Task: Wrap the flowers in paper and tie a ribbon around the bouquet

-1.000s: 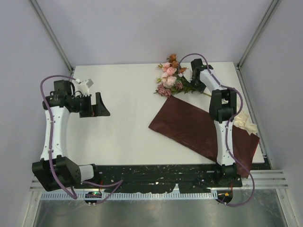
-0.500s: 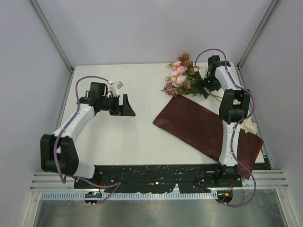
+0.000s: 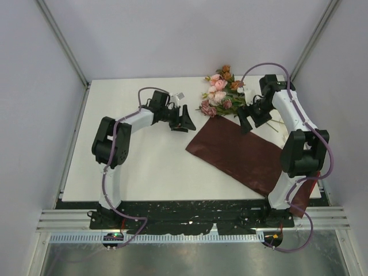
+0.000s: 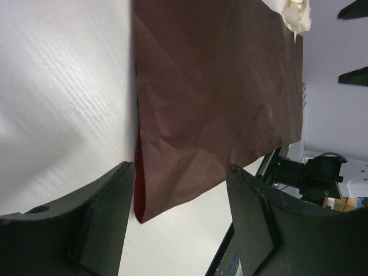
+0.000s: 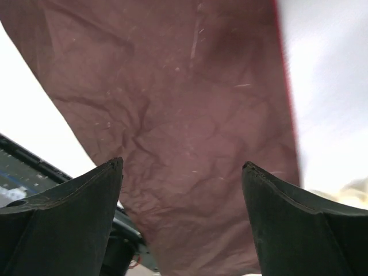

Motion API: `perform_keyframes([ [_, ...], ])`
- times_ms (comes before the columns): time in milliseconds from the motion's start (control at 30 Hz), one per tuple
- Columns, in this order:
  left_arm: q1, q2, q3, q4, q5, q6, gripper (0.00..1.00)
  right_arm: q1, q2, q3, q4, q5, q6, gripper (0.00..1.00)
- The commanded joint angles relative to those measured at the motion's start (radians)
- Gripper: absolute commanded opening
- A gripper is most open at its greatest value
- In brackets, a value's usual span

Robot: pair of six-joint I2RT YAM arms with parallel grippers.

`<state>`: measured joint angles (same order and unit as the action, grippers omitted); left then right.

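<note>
The flowers, pink and mauve blooms with green leaves, lie at the back of the table, stems pointing right under my right arm. The maroon paper lies flat and slanted in front of them, running to the near right edge. My left gripper is open just left of the paper's left corner; in the left wrist view that corner shows beyond the empty gap of the left gripper. My right gripper hovers open over the paper's upper edge, holding nothing, with paper filling the view past it. The cream ribbon lies beyond the paper's far end.
The white table is boxed in by grey walls and slanted metal posts at both back corners. A black rail runs along the near edge by the arm bases. The paper's near right corner overhangs that rail.
My right gripper has opened, let go of the flower stems and drawn back over the paper; the flowers sit further right. My left arm has swung right to the paper's left corner, jaws somewhat narrower.
</note>
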<state>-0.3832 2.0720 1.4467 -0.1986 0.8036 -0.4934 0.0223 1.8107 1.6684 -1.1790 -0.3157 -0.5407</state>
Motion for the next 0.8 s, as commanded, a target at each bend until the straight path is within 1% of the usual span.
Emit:
perform_keyframes([
  [0,-0.042,0.043,0.040,0.076,0.052,-0.080,0.67,-0.001,-0.046,-0.107,-0.018,-0.088,0.059,0.88],
  [100,-0.051,0.063,0.015,0.079,0.051,-0.096,0.66,-0.004,-0.063,-0.156,-0.008,-0.082,0.062,0.87],
  [267,-0.068,0.056,-0.081,0.155,0.071,-0.125,0.56,-0.005,-0.068,-0.209,0.012,-0.053,0.061,0.86],
  [333,-0.085,0.042,-0.107,0.178,0.080,-0.116,0.55,-0.007,-0.067,-0.251,0.030,-0.037,0.065,0.86],
  [400,-0.097,0.011,-0.141,0.192,0.063,-0.111,0.56,-0.007,-0.059,-0.283,0.048,-0.034,0.071,0.85],
  [467,-0.094,-0.030,-0.201,0.310,0.056,-0.158,0.61,-0.007,-0.042,-0.306,0.059,-0.022,0.079,0.83],
  [533,-0.083,-0.059,-0.245,0.375,0.045,-0.188,0.64,-0.007,-0.022,-0.331,0.074,0.004,0.091,0.81],
  [667,-0.049,-0.104,-0.287,0.412,0.008,-0.209,0.66,-0.007,0.021,-0.360,0.111,0.056,0.110,0.76],
  [767,-0.031,-0.116,-0.284,0.371,-0.026,-0.180,0.67,-0.007,0.059,-0.366,0.125,0.078,0.111,0.75],
])
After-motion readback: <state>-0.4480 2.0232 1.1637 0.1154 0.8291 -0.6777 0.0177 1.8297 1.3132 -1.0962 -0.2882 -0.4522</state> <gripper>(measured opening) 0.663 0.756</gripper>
